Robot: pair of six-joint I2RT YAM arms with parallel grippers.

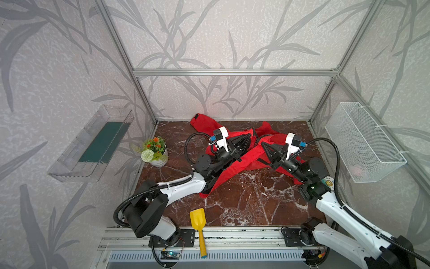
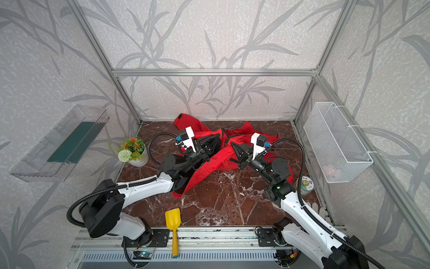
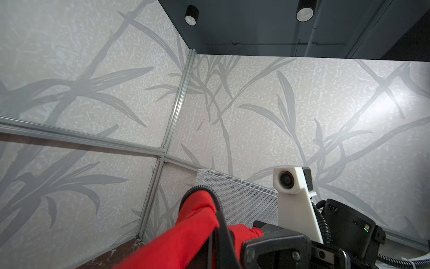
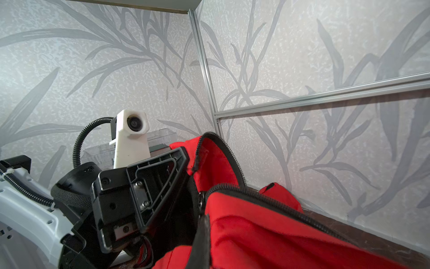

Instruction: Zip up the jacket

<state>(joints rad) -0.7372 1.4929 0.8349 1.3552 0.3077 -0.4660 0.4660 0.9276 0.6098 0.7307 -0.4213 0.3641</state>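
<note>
- Jacket (image 1: 232, 168), bright red, lies crumpled on the far middle of the brown marble table (image 1: 244, 205). In both top views it runs from the far wall down toward the near left, under the left arm.
- One sleeve (image 1: 204, 123) reaches to the far left of the heap, and its black cuff tab (image 1: 196, 116) lies against the far wall.
- The left gripper (image 1: 247, 139) points right over the heap. Its jaws are clenched on a raised fold of the jacket beside a black toothed edge.
- The right gripper (image 1: 265, 146) points left toward it, also clenched on the red fabric. The two tips are near each other but apart, and the cloth between them is lifted off the table.
- In the right wrist view the zipper (image 4: 267, 198) shows as two black toothed runs, one arching up by the left gripper and one along a lower fold. They are not joined along the length in view.
- In the left wrist view, red cloth with a black edge rises close to the camera.
- A white pot of flowers (image 1: 156, 153) stands at the left edge of the table, well apart from the jacket.
- A yellow scoop (image 1: 197, 220) lies at the near edge, its handle over the metal rail.
- A white wire basket (image 1: 363, 139) hangs on the right wall and a clear tray (image 1: 76, 158) on the left wall.
</note>
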